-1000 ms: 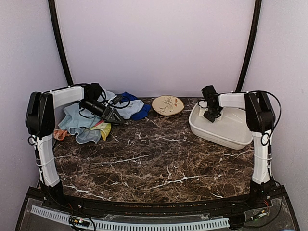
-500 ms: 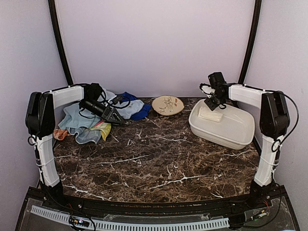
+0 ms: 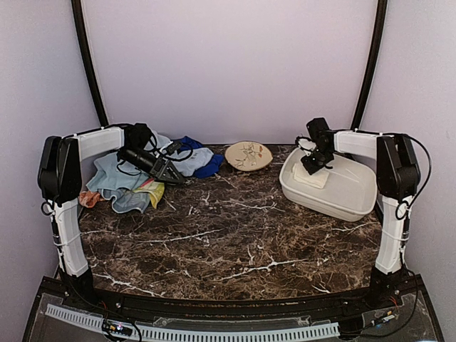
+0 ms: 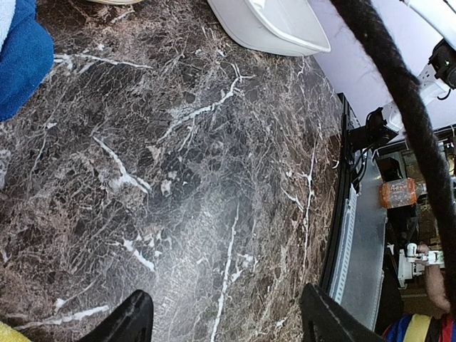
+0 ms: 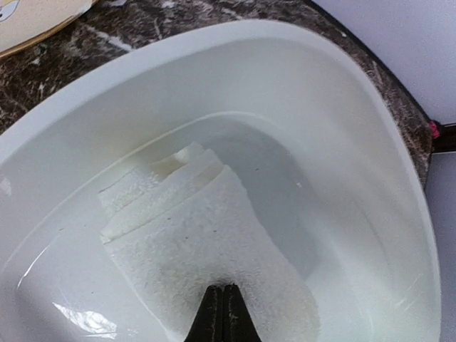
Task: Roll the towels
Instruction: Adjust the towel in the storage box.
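A rolled cream-white towel (image 5: 192, 235) lies inside the white tub (image 5: 214, 43). My right gripper (image 5: 224, 287) is shut, its closed tips resting on the roll's near end with nothing between them; from above it (image 3: 311, 171) sits over the tub's (image 3: 349, 199) left part. The other towels lie heaped at the back left: light blue (image 3: 114, 174), royal blue (image 3: 203, 164) and yellow (image 3: 152, 191). My left gripper (image 3: 174, 178) hovers at the heap's right edge, open and empty (image 4: 224, 303) over bare marble, with the royal blue towel (image 4: 21, 57) off to one side.
A round beige patterned plate (image 3: 248, 155) stands at the back between the heap and the tub. Dark marble tabletop (image 3: 235, 235) spreads across the middle and front. Black cable loops over the left arm near the towels.
The right gripper rose above the tub, leaving the roll lying there, then came back down onto it and shut. The left arm has stayed put.
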You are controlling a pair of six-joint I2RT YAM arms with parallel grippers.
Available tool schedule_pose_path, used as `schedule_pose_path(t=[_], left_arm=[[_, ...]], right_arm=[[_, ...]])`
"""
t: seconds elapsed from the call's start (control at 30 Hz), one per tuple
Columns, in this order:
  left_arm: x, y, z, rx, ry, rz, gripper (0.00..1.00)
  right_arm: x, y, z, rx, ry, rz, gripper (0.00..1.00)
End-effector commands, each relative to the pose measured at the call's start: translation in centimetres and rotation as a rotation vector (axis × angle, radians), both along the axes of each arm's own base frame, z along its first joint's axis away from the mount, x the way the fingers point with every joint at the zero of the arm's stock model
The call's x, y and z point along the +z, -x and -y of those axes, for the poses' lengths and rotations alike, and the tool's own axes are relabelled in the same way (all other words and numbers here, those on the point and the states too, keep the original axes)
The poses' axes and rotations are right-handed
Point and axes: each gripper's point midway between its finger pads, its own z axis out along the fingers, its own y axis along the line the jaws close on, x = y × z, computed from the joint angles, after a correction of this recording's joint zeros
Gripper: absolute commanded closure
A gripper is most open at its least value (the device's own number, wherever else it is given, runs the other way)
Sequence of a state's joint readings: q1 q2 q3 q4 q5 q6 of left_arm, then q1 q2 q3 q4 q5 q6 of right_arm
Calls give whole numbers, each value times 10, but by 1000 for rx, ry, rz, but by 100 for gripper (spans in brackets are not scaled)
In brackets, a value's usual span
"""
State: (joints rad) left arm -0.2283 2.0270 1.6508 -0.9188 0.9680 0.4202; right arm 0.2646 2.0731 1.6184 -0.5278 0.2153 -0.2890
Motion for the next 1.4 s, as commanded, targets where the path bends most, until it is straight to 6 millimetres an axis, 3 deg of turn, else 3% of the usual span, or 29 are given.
schedule_pose_path(t=[0.0, 0.23, 0.53, 0.87, 1.2, 1.27, 1.37], left_arm=[[11, 4, 3, -18, 18, 11, 28], [11, 3, 3, -16, 17, 6, 28], [9, 4, 2, -18, 5, 3, 29], [5, 5, 1, -19, -4, -11, 29], [-1, 6, 1, -22, -5, -28, 30], [-1, 6, 1, -22, -4, -31, 30], [1, 6, 2, -24, 6, -32, 30]], right_arm=[[-4, 22, -19, 25, -145, -55, 100], [-30, 37, -19, 15, -151, -138, 100], [-42, 16, 2, -24, -30, -105, 100], [-28, -24, 10, 4, 37, 26, 100], [-21, -46, 4, 60, 52, 89, 100], [-13, -48, 0, 40, 22, 91, 92], [14, -46, -7, 16, -58, 127, 75]])
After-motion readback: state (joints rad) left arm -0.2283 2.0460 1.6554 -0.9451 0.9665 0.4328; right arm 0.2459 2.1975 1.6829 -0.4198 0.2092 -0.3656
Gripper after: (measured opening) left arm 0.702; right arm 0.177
